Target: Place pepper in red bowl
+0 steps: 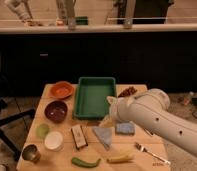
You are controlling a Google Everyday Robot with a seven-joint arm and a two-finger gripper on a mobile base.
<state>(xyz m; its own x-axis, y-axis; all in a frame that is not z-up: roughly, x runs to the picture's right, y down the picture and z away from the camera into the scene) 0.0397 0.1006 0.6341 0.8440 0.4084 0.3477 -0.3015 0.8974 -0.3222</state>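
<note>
The green pepper lies on the wooden table near its front edge, left of centre. The orange-red bowl stands at the table's back left corner and looks empty. My white arm reaches in from the lower right. Its gripper end hangs over the middle of the table by the front right corner of the green tray. It is well above and behind the pepper, and right of the red bowl. The arm hides part of the table's right side.
A green tray sits back centre. A maroon bowl, pale green round item, white cup and metal cup line the left. A packet, grey cloth, blue sponge, yellow item and fork lie in front.
</note>
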